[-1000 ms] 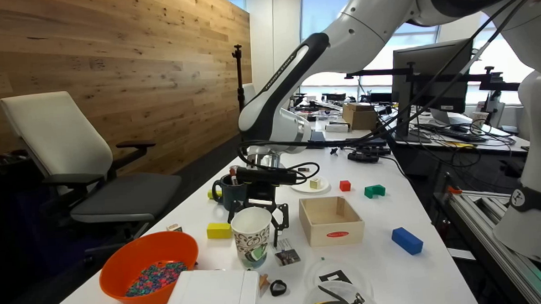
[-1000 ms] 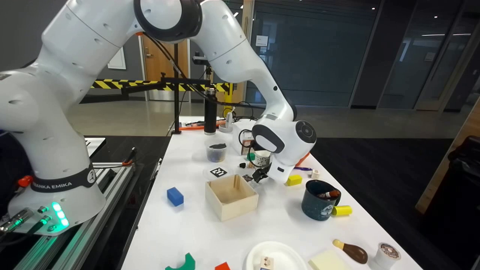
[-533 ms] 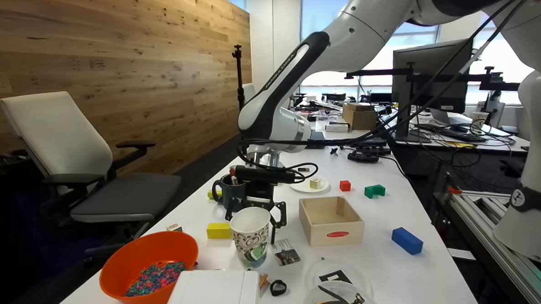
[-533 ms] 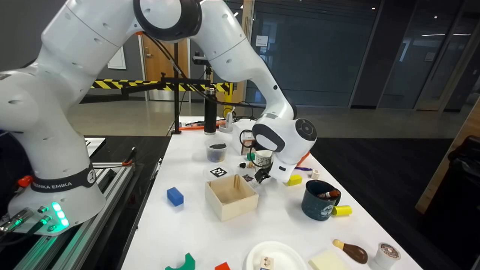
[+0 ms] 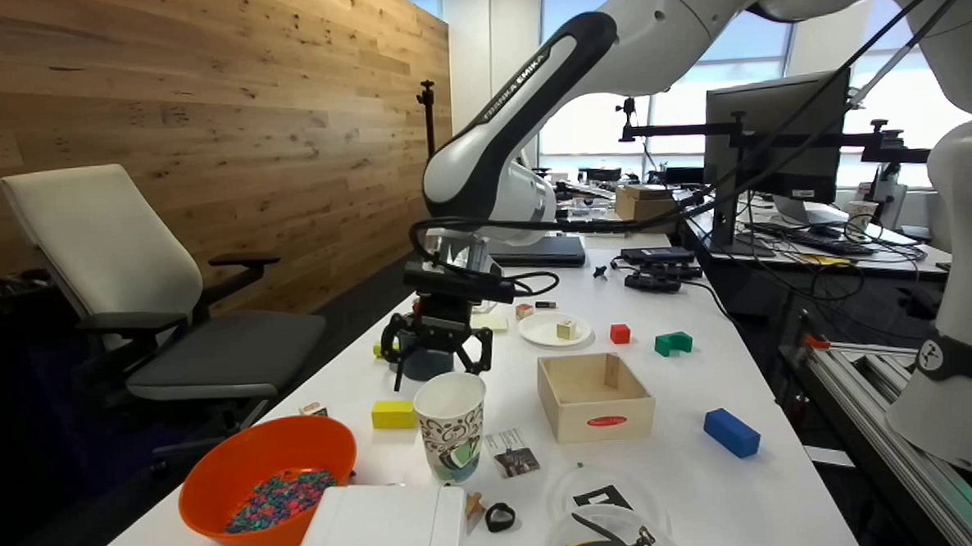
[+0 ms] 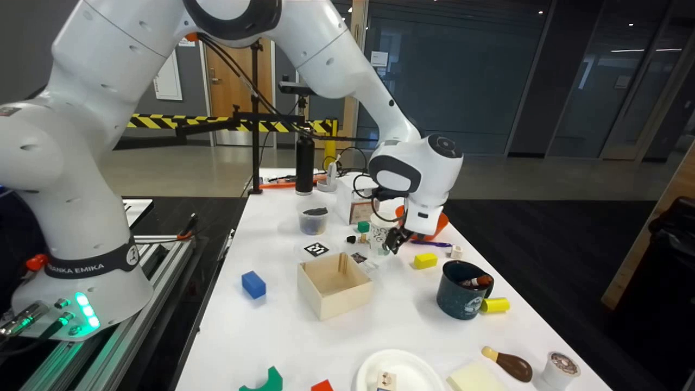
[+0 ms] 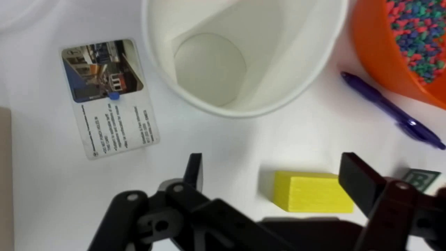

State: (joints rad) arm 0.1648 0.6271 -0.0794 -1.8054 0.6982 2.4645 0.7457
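Lying card (image 7: 109,99): flat on the white table (image 7: 48,195), toward the left of my wrist view.
Paper cup (image 7: 244,55): upright, in the upper middle — I can see down to its bottom.
Gripper (image 7: 273,167): I have its fingers (image 7: 360,183) spread wide above the table, near the cup.
Yellow block (image 7: 310,191): on the table, partly behind one finger.
Pen (image 7: 392,109): purple, right of the cup.
Bowl (image 7: 374,55): orange, beside the pen — colored bits (image 7: 425,38) inside.
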